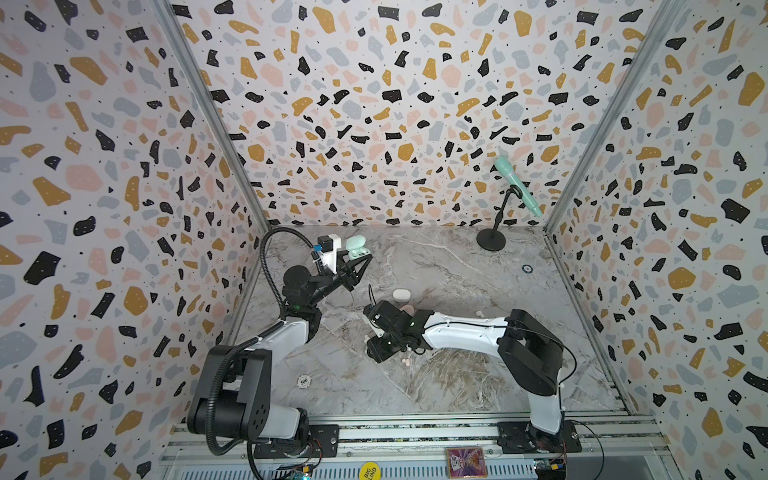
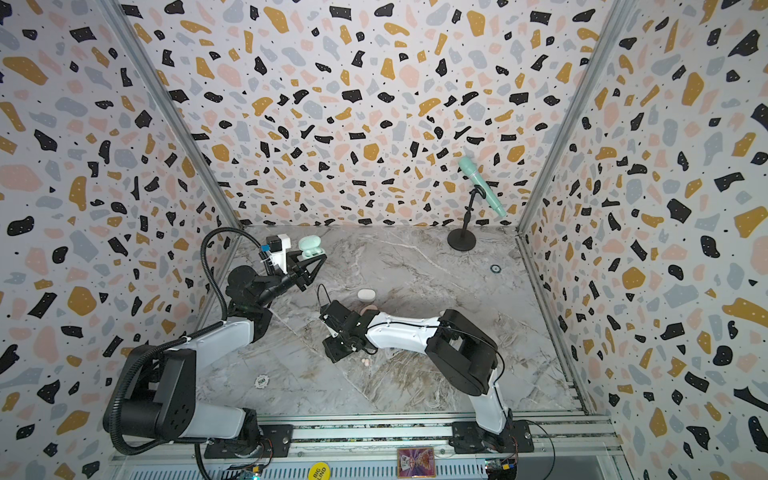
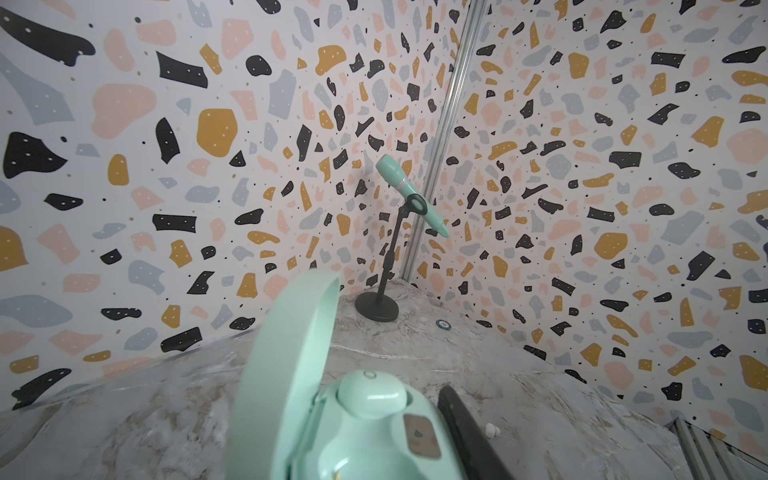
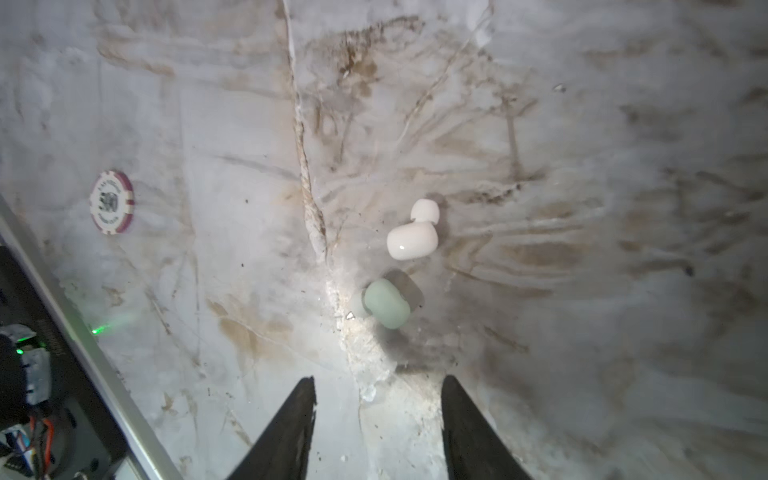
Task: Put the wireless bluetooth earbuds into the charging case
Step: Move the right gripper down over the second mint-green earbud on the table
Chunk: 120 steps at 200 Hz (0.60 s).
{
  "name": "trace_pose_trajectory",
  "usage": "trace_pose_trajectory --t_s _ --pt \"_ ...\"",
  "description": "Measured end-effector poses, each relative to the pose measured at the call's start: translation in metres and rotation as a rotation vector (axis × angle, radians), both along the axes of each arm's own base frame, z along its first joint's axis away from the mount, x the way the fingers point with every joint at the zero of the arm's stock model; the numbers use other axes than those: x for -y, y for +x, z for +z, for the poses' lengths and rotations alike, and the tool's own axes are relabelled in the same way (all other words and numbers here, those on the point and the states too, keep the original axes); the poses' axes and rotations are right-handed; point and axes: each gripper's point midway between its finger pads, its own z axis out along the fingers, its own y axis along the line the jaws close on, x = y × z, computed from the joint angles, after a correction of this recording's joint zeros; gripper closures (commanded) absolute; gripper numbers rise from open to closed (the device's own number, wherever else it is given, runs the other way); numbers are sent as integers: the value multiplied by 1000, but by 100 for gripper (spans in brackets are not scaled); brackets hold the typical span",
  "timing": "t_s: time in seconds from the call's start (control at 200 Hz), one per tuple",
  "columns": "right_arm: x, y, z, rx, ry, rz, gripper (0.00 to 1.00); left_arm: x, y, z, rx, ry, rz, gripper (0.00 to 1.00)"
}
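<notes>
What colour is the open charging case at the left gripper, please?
The charging case is mint green, clearest in the left wrist view.

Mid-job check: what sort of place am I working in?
Likely a purpose-built robot test booth: terrazzo-print wall panels box in a grey marble-look tabletop, and a slotted aluminium rail along the front carries two black-and-white robot arms.

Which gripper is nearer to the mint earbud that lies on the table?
Right. The right gripper hangs open just short of the mint earbud, jaws pointing at it. The left gripper is far off at the back left, shut on the mint case.
</notes>
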Motion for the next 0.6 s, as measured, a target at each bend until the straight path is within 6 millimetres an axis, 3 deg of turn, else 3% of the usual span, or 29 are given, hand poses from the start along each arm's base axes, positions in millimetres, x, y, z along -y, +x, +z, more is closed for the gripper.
trace_pose_trajectory --t_s 0.325,0.601 --pt "-16 2 -13 -25 -35 60 49 -9 14 -16 -40 -10 20 65" --pt "-25 1 -16 -34 -30 120 48 -9 17 -3 -8 -18 14 65"
